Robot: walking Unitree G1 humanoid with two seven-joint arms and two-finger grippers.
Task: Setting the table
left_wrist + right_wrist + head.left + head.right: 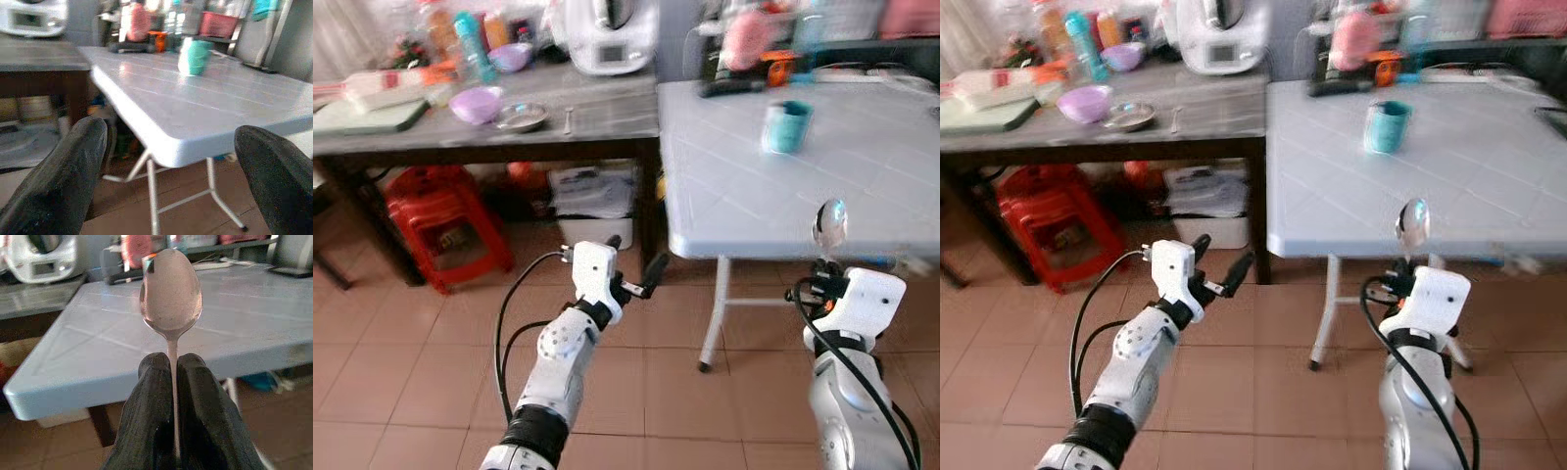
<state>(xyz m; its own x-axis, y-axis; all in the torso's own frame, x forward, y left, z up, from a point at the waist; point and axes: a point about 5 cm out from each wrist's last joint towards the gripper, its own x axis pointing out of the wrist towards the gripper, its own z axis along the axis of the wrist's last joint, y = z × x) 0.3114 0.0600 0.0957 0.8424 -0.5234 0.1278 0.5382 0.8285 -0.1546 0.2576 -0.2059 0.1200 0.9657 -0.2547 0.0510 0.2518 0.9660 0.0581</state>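
Observation:
A silver spoon [170, 293] stands upright, its handle pinched in my right gripper [172, 364], bowl up. In the left eye view the spoon [829, 223] rises just in front of the near edge of the white folding table [754, 186]. A teal cup [787, 126] stands on that table, farther back. My left gripper [628, 262] is open, held off the table's left corner above the tiled floor. Its two black fingers [68, 176] frame the table edge and the cup [195, 57] in the left wrist view.
A dark wooden table [460, 132] to the left carries purple bowls [476, 103], a metal dish [522, 117], bottles and a white appliance [607, 34]. A red stool [442, 225] and boxes sit under it. Clutter lines the back of the white table.

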